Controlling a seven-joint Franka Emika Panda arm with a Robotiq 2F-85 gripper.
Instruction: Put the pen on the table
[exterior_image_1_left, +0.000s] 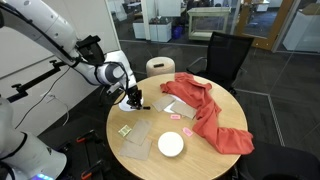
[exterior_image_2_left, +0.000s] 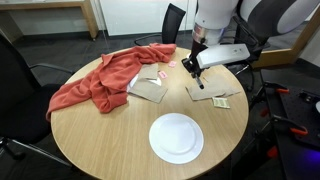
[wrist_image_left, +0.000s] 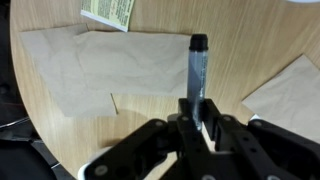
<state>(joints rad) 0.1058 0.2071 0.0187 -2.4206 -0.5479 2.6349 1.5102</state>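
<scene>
The black pen (wrist_image_left: 197, 70) stands out from between my gripper's jaws (wrist_image_left: 197, 112), which are shut on one end of it. Its tip points sideways above the round tan table (wrist_image_left: 150, 95), over a sheet of brown paper (wrist_image_left: 80, 65). In both exterior views the gripper (exterior_image_1_left: 135, 100) (exterior_image_2_left: 197, 72) hangs well above the table (exterior_image_1_left: 140, 158) (exterior_image_2_left: 100, 140) near its edge. The pen (exterior_image_2_left: 200, 82) shows there as a short dark stick at the fingers. Its tip does not touch the surface.
A white plate (exterior_image_1_left: 171, 144) (exterior_image_2_left: 176, 137) lies on the table near me. A red cloth (exterior_image_1_left: 205, 110) (exterior_image_2_left: 100, 80) covers part of the top. A small green-yellow packet (wrist_image_left: 108, 10) (exterior_image_2_left: 221, 101) lies by the paper. A black chair (exterior_image_1_left: 225, 55) stands behind.
</scene>
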